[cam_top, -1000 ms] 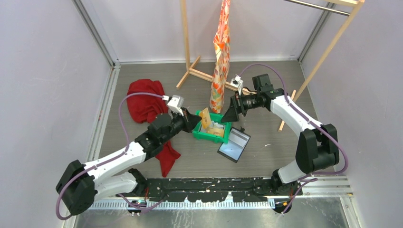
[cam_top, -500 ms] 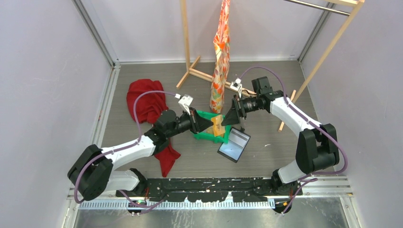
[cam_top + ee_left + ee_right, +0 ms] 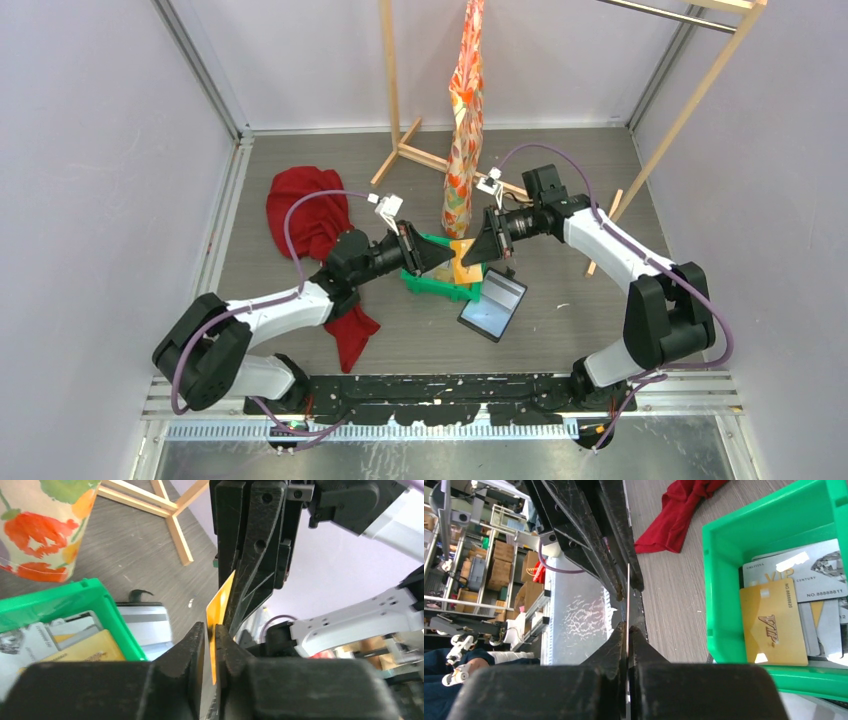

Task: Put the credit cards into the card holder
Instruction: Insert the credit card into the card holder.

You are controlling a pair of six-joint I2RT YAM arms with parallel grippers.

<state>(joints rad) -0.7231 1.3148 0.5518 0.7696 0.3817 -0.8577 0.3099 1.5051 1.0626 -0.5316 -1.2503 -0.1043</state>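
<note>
With one orange-yellow card (image 3: 463,264) between them, the left gripper (image 3: 448,262) and the right gripper (image 3: 471,257) meet nose to nose in the air over the right part of the green tray (image 3: 438,285). Only the right gripper is clenched on this card, while the left one is opening to let it go: the left wrist view shows it (image 3: 220,604) still between the left gripper's fingers (image 3: 197,637), with the right gripper's black fingers (image 3: 234,615) closed on its far side. From the right wrist it appears only as a thin pale line (image 3: 628,597), seen edge-on between the two pairs of fingers. Its long axis runs across the line from one gripper to the other, roughly front to back across the bench. It is held roughly flat, since its broad orange face shows from above.

More credit cards lie flat in the tray, among them a gold card marked VIP (image 3: 774,625) overlapping whitish ones (image 3: 809,572), the gold card's long side running about square to that of the white VIP card.

Beside the tray's near right corner the card holder (image 3: 493,305) lies opened flat on the bench, pale lining up. Its long axis is slanted from far right to near left, and neither gripper touches it.

A red cloth (image 3: 310,215) is heaped on the bench to the left.
</note>
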